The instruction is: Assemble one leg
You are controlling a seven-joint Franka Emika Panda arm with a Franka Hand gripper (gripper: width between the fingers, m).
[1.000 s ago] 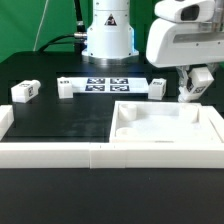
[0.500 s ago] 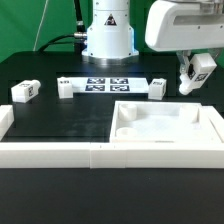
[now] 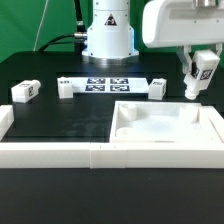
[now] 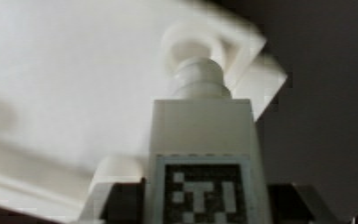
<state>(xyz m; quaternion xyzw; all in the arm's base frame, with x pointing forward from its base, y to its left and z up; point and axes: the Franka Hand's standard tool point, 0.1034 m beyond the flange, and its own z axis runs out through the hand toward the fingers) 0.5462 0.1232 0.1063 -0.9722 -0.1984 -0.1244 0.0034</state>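
No words, numbers or brand names are showing anywhere. Apart from a triangular warning label on my base, only black-and-white square marker tags are appearing. One is sitting on the face of the raised leg (image 3: 204,70) at two o'clock. Several are lying in two rows on the marker board (image 3: 108,84) at twelve o'clock, and one is facing out on a loose block (image 3: 25,91) at nine o'clock.

Over the last second, my gripper (image 3: 203,66) has risen at the right edge of the frame, lifting the leg (image 3: 197,84) with it. The leg has swung from a slant to nearly upright and now hangs higher above the table (image 3: 60,120).
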